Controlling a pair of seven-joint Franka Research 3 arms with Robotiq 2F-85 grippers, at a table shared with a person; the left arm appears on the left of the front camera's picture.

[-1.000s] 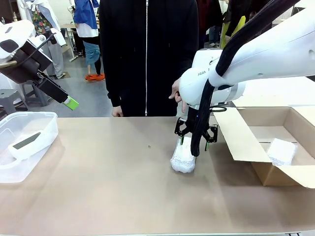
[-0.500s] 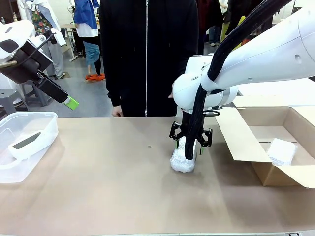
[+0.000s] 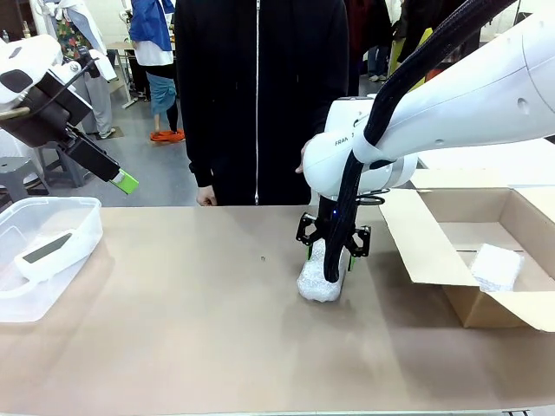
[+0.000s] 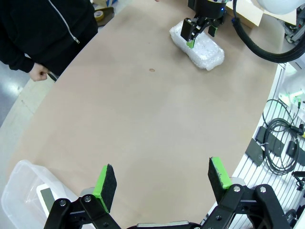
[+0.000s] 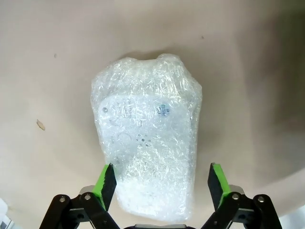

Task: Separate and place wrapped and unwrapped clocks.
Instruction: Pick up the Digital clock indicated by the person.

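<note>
A wrapped clock (image 3: 315, 279), a white bundle in bubble film, lies on the brown table right of centre. My right gripper (image 3: 329, 253) stands open directly above it, a green pad on either side of its near end (image 5: 147, 138); I cannot tell whether the pads touch the film. A second wrapped clock (image 3: 497, 265) rests in the cardboard box (image 3: 486, 316) at the right. The unwrapped clock (image 3: 45, 250), white with a dark screen, lies in the clear plastic tub (image 3: 52, 208) at the left. My left gripper (image 4: 162, 182) is open and empty, raised above the tub's side of the table (image 3: 124, 180).
A person in a black zip jacket stands at the far edge, one hand (image 3: 206, 198) at the table's rim. The box's open flap (image 3: 416, 238) leans toward the wrapped clock. A small dark speck (image 3: 263, 258) marks the bare table middle.
My right gripper has shifted slightly left and lower over the wrapped clock, which has moved slightly left. The left arm has not moved.
</note>
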